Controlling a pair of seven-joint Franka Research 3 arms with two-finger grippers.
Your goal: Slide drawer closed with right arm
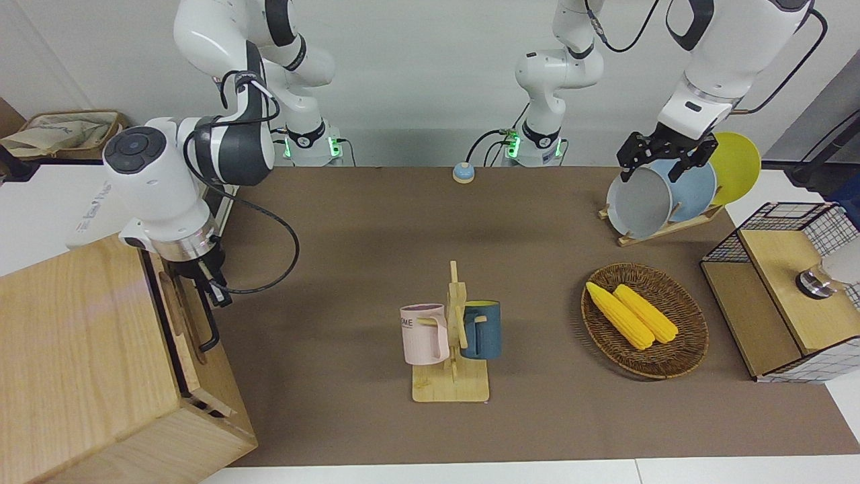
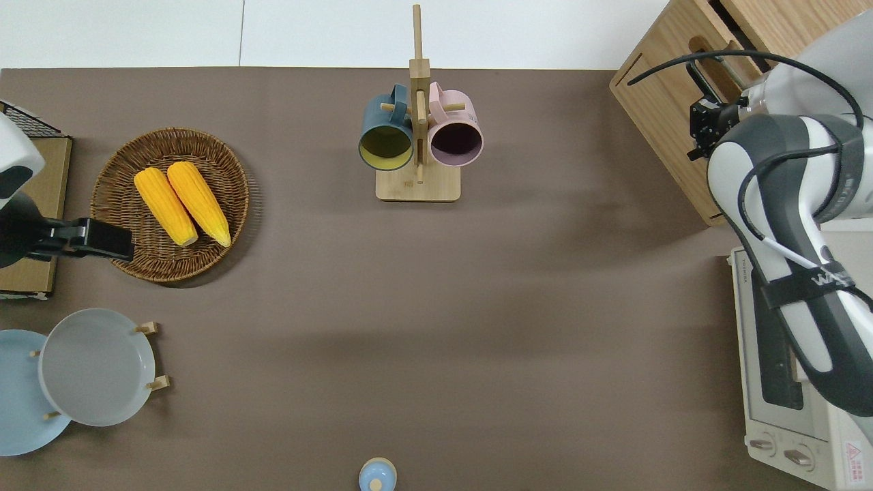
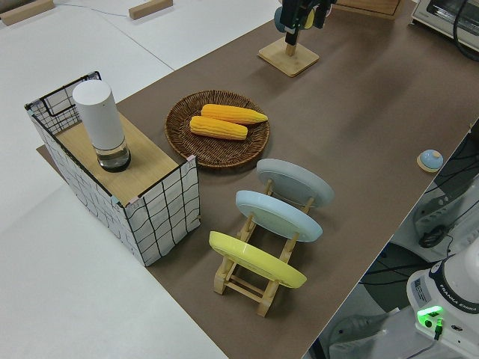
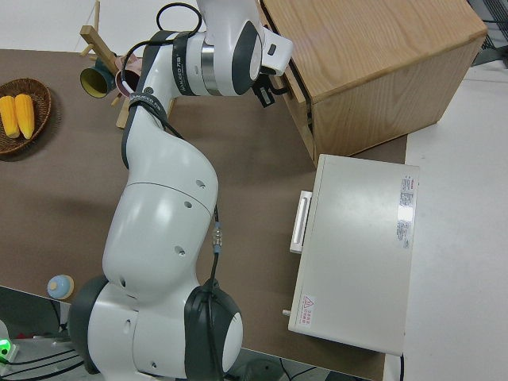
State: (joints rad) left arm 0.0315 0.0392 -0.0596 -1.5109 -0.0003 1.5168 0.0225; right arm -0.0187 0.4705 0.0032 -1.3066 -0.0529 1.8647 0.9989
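The light-wood drawer [image 1: 180,310] sits almost fully inside the big plain wooden box [image 1: 74,349]; only a thin dark gap shows along its top edge. Its black bar handle [image 1: 209,328] faces the table's middle and also shows in the overhead view [image 2: 711,73]. My right gripper [image 1: 209,286] is shut and empty. It rests against the drawer front at the end of the handle nearer to the robots, as the overhead view [image 2: 704,127] and the right side view [image 4: 266,89] show. My left gripper [image 1: 662,161] is parked and open.
A mug rack [image 1: 451,343] with a pink and a blue mug stands mid-table. A wicker basket [image 1: 692,336] holds two corn cobs. A plate rack [image 1: 662,232], a wire-mesh wooden box [image 1: 783,302], a small blue bell [image 1: 463,173] and a white toaster oven [image 2: 794,402] are also here.
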